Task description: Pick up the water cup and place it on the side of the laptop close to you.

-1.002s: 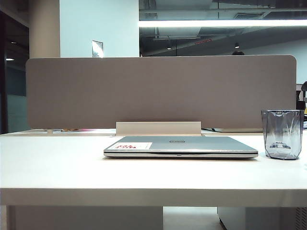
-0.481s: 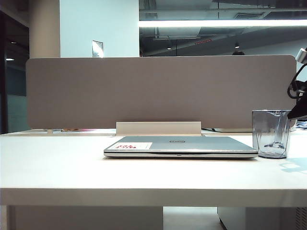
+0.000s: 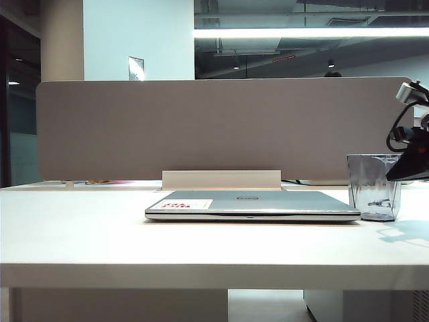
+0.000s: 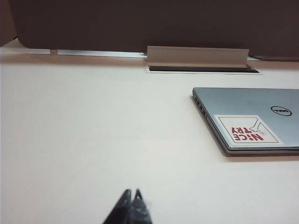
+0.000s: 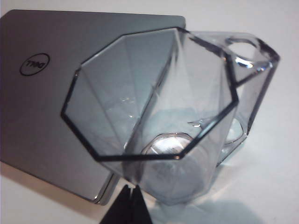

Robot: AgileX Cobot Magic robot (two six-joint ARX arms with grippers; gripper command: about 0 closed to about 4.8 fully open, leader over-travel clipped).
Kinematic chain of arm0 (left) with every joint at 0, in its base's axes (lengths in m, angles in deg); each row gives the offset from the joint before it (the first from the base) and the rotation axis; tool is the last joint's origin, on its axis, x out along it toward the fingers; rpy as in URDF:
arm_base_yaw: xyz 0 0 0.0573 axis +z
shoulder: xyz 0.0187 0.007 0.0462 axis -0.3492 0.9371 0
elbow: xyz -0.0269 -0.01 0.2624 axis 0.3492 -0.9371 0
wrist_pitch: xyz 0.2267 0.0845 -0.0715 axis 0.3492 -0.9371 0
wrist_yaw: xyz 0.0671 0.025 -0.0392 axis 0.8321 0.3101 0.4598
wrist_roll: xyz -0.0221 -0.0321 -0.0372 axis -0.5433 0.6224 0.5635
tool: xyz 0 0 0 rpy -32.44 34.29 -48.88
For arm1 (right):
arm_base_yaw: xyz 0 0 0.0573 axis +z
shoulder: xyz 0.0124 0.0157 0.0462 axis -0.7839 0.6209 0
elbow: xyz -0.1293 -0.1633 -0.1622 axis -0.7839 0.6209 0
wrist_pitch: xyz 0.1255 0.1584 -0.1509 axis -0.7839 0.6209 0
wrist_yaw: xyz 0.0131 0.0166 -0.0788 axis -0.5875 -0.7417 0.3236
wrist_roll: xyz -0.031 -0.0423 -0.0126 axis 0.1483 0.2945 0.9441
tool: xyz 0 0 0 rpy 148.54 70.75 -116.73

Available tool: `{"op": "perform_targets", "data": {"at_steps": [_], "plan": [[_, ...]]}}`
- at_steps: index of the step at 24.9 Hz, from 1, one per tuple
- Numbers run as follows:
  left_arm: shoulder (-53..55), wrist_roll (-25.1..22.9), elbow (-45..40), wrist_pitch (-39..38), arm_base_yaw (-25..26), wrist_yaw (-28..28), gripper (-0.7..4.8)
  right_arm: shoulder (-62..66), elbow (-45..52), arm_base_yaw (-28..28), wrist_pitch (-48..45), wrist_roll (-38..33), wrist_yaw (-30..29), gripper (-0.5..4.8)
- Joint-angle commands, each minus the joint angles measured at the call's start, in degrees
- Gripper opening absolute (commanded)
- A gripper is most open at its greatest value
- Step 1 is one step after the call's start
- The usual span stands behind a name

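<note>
**White surface, cup waiting at the laptop's right end: no grip on it**

White surface (image 3: 80,235) is lying wide under office light, with a grey partition (image 3: 221,127) standing behind it. The laptop (image 3: 251,203) is lying closed in the middle. The cup (image 3: 372,188) is sitting just beside the laptop's right end, with its handle pointing away from the laptop. Its base is resting on the surface.

The right hand (image 5: 131,205) is reaching in from the right edge of the exterior view and is meeting the cup on its right side. In the right wrist view its fingers are lying together, right under the cup's near wall. They are not pinching that thin wall. The left hand (image 4: 131,207) is hovering over bare surface, well apart from the laptop, with its fingers also together.

In my judgement the step in hand is pushing the cup up beside the laptop's right end. The fingers are shut without holding the cup, so the hand should be moving slowly and keeping the cup upright. The base should be staying clear of the laptop's corner. The cup is light and smooth, so it may be slipping or swinging if the move is quick.
</note>
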Motion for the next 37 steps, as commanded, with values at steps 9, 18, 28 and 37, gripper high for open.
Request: {"op": "perform_targets", "data": {"at_steps": [9,18,28,37], "plan": [[0.0,-0.1,0.2,0.4,0.1,-0.1,-0.04,-6.7,-0.3,0.3,4.8,0.3,8.6,-0.06],[0.0,-0.1,0.2,-2.1,0.1,0.0,-0.04,-4.5,-0.4,-3.4,-2.8,3.4,12.1,-0.05],[0.0,-0.3,0.2,-2.9,0.1,0.0,-0.04,6.7,-1.4,-9.1,-10.6,7.1,2.3,1.13],[0.0,-0.3,0.2,-3.3,0.1,-0.1,-0.04,14.5,-8.0,-9.0,-11.6,9.2,-4.9,1.13]]}}
